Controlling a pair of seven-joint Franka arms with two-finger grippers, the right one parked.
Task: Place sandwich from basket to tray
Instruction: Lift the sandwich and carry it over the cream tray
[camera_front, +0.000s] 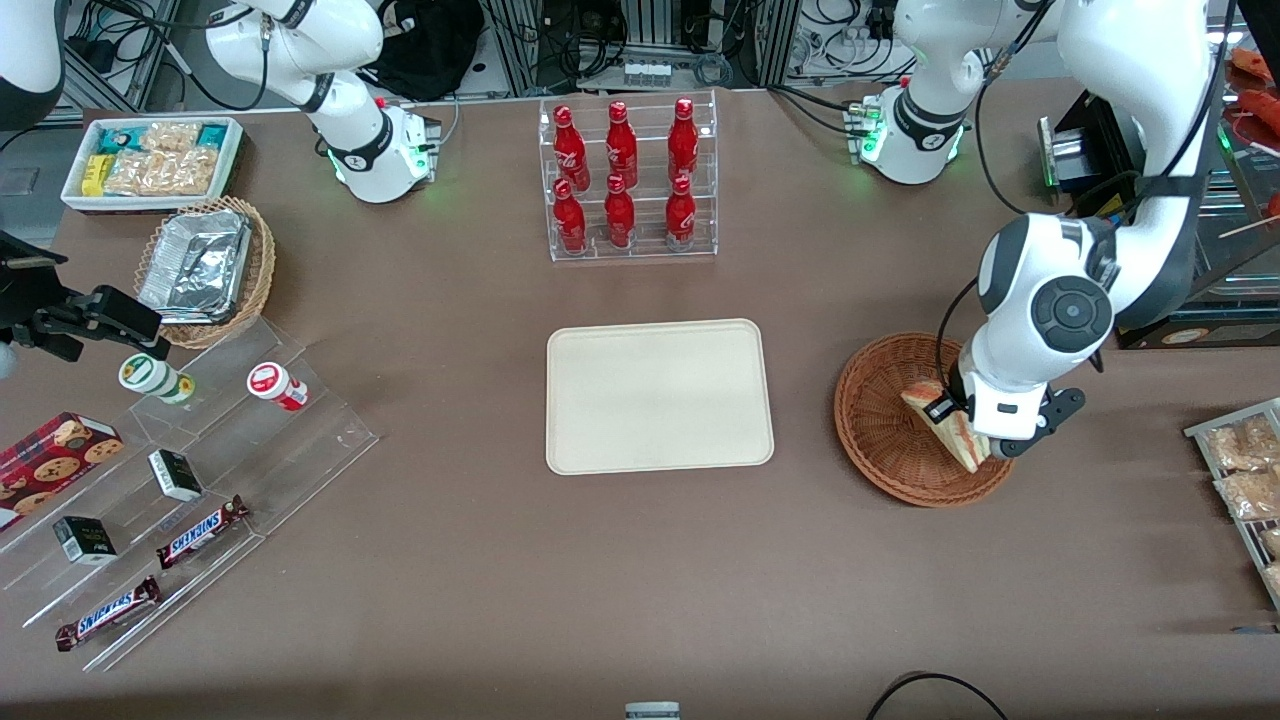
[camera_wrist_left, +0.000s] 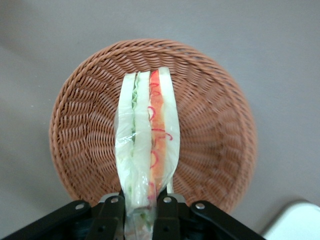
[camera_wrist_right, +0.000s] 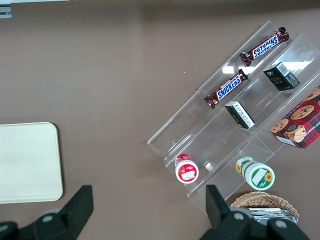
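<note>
Robot lab: cable racks (camera_front: 650, 40), mock shop snack displays (camera_front: 150, 510).

The working arm (camera_front: 1090, 180) is glossy white with rounded shells, dark grey bands at its joints and a round grey cap with a centre disc above the basket (camera_front: 921, 419). A thin black cable loops down along it. Its base (camera_front: 910, 135) glows green. The gripper (camera_wrist_left: 141, 210) has black fingers (camera_wrist_left: 111, 220) on a black bar with silver screw heads.
</note>
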